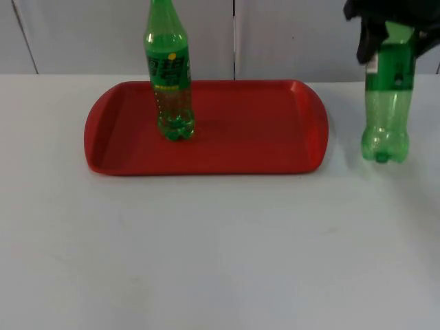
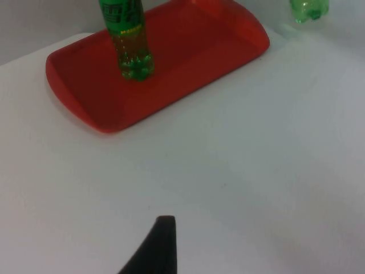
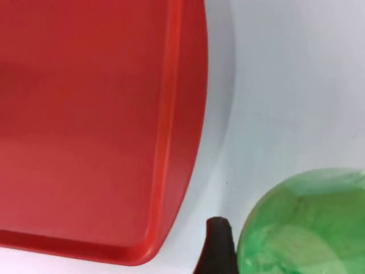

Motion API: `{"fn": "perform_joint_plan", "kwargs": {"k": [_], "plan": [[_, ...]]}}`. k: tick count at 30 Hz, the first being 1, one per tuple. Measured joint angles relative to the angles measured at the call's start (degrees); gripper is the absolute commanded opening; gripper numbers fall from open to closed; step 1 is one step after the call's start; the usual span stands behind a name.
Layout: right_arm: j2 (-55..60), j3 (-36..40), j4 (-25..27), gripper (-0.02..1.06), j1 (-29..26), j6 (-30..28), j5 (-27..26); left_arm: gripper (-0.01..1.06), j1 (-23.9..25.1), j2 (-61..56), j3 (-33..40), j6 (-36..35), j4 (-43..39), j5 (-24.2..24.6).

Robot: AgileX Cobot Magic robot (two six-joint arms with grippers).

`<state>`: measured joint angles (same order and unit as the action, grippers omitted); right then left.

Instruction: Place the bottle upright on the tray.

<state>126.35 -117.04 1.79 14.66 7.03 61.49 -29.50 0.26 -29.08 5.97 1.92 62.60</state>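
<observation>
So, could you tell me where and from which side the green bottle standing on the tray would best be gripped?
Grip the bottle on the tray around its upper body at the label, coming in level from the side with the fingers either side of it. It stands upright toward the left end of the red tray, so the left gripper seems nearer than the right gripper, which is at the other bottle.

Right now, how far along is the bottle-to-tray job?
One green bottle already stands upright on the red tray, toward its left end. In hand: the right gripper grips a second green bottle near its top, upright, off the tray's right end; whether its base touches the white table is unclear. Left: carry it over the tray, set it down, release. The left arm waits.
</observation>
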Motion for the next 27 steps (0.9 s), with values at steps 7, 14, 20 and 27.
{"fn": "perform_joint_plan", "kwargs": {"k": [7,14,20,27], "plan": [[-5.7,0.0,1.6,0.0,0.0,-2.7,-0.4,1.05,0.0,0.0,0.0,0.0,0.0,0.0],[-10.3,0.1,4.1,0.0,0.4,-5.5,-3.1,1.05,0.0,0.0,0.0,0.0,0.0,0.0],[-13.0,0.1,1.7,0.0,4.1,-5.8,-6.4,1.05,0.0,0.0,0.0,0.0,0.0,0.0],[-13.6,0.1,1.5,0.0,7.7,-5.8,-8.1,1.05,0.0,0.0,0.0,0.0,0.0,0.0]]}}
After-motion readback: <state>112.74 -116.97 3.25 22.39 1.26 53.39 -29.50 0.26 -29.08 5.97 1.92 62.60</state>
